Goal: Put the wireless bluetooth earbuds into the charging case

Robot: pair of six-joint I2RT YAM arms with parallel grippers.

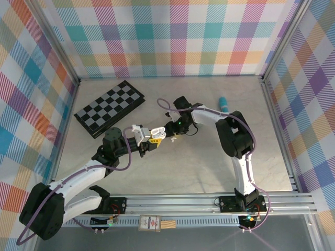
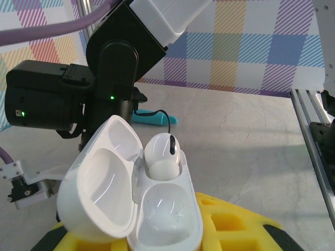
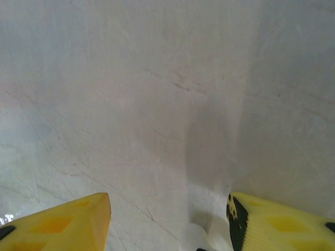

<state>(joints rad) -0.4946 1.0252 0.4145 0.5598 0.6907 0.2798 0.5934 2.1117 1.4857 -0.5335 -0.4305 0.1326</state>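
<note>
The left gripper (image 1: 156, 137) has its yellow fingers (image 2: 233, 225) closed tight on a small white charging case (image 2: 172, 238) and holds it up over the middle of the table (image 1: 199, 162). The case is open. Its round lid (image 2: 99, 193) is tipped back to one side, and the shiny inside of the lid shows. Inside the case there are two little cups. One white earbud (image 2: 161, 151) with a thin dark stripe sits in the far cup, with its round top poking up above the rim. The near cup (image 2: 166, 212) has nothing in it. The right gripper (image 3: 168, 209) hangs just beside the case, and its big black body is close behind the lid. Its two yellow fingers (image 3: 78, 219) are spread apart and they pinch nothing. Grey table shows between them, and a small bit of something white peeks in at the very bottom, but I cannot tell what it is. A folded chessboard (image 1: 110, 108) lies flat on the far left of the table. A small teal thing (image 1: 224, 104) lies at the far right, well away from the case.
</note>
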